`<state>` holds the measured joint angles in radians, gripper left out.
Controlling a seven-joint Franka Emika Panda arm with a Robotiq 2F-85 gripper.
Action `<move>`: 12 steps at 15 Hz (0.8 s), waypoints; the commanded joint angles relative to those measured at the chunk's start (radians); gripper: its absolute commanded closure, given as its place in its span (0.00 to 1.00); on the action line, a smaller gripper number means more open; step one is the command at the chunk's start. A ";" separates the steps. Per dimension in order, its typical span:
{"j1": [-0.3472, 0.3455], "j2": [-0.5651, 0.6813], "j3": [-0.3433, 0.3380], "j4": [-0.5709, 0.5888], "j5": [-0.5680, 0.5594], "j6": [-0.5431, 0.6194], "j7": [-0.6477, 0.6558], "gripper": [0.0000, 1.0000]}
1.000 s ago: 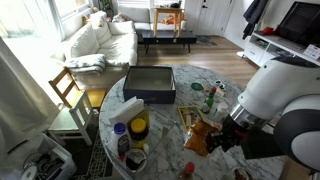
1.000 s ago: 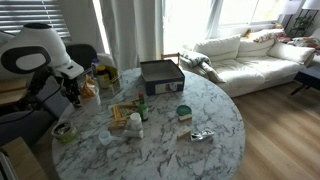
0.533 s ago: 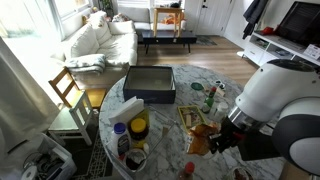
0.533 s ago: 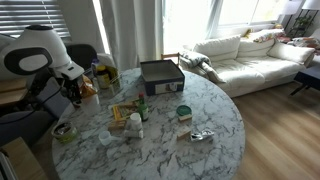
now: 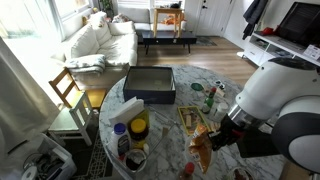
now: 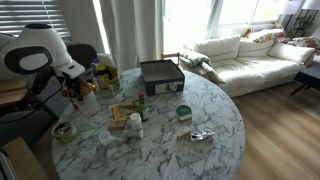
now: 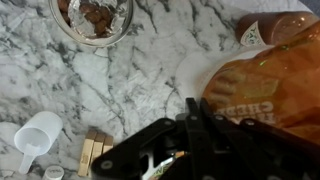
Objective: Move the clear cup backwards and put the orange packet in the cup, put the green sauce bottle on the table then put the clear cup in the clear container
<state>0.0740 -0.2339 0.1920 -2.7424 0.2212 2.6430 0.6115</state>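
A round, grey-veined marble counter [image 6: 215,110] is seen in a bright living room with a white sofa [image 6: 245,55], and the orange packet [image 7: 270,85] is held pinched in the closed tool [image 5: 215,140], spreading toward 2 o'clock in the wrist view.

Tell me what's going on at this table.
The robot arm's gripper appears shut on the orange packet at the robot's side of the round marble table. In an exterior view the packet hangs lengthwise from the gripper, seemingly raised off the tabletop. The green sauce bottle stands upright a little further in, apart from the gripper. The packet is not in any cup yet.
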 commanded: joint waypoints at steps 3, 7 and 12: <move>-0.029 -0.027 -0.014 -0.016 -0.031 0.009 0.009 0.99; -0.051 -0.094 -0.061 0.000 -0.029 -0.027 -0.063 0.99; -0.016 -0.118 -0.142 0.058 0.099 -0.027 -0.199 0.99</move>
<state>0.0278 -0.3286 0.0958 -2.7100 0.2370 2.6398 0.4944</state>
